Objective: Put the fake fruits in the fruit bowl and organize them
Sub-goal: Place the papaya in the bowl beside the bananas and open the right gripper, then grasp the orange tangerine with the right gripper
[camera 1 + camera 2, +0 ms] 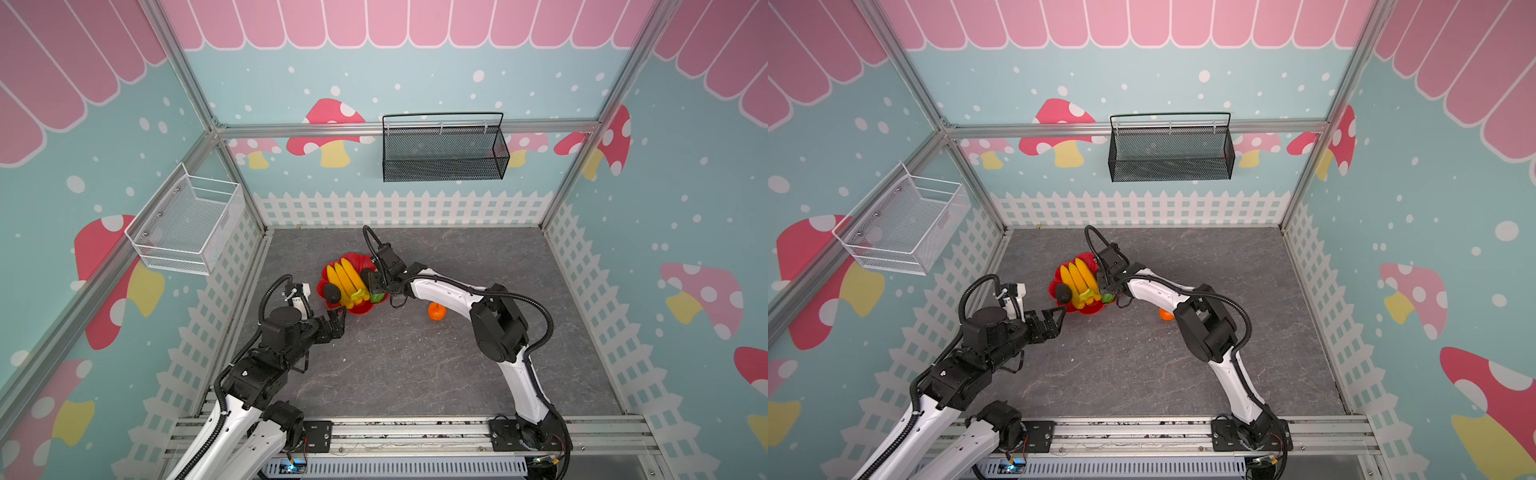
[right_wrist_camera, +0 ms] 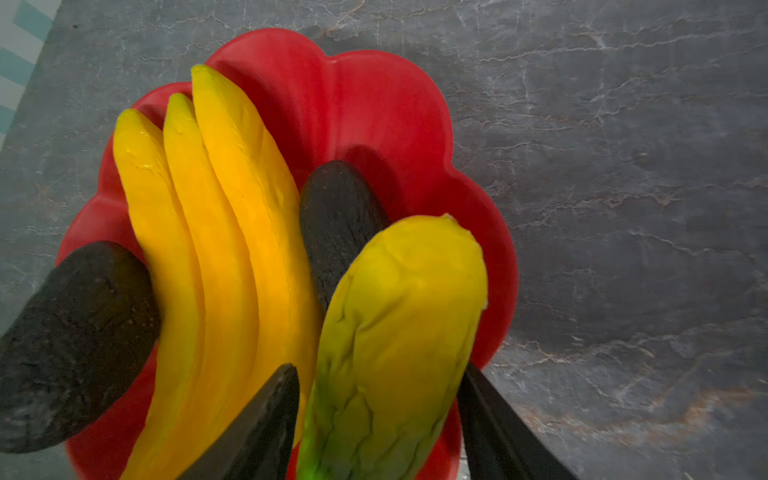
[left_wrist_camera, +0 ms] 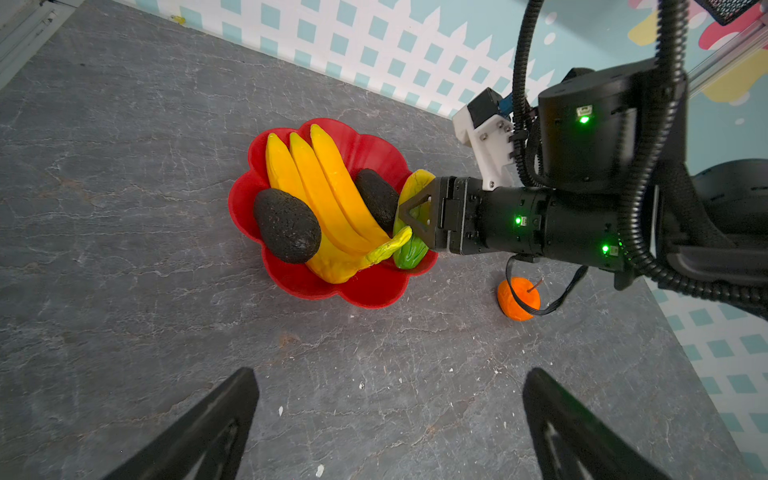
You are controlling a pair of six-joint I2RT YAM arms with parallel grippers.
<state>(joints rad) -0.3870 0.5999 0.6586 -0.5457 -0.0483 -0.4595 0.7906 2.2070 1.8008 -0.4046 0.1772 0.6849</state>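
Note:
The red scalloped fruit bowl [image 1: 357,311] [image 2: 374,104] holds the yellow banana bunch [image 1: 345,276] [image 2: 232,208]. Two dark bumpy avocados [image 3: 286,224] [image 3: 376,195] flank the bunch. The green-yellow oblong fruit [image 2: 399,324] [image 3: 409,253] lies at the bowl's right rim. My right gripper [image 2: 378,370] [image 1: 374,286] straddles that fruit, open; a thin gap shows at one finger. The small orange [image 1: 436,311] [image 3: 517,299] rests on the table, right of the bowl, under my right arm. My left gripper [image 3: 390,374] [image 1: 338,318] hovers open and empty just before the bowl's near rim.
A white wire basket [image 1: 187,226] hangs on the left wall and a black mesh basket [image 1: 444,149] on the back wall. White picket-fence walls border the grey marbled table. The right arm's cable loop dangles over the orange.

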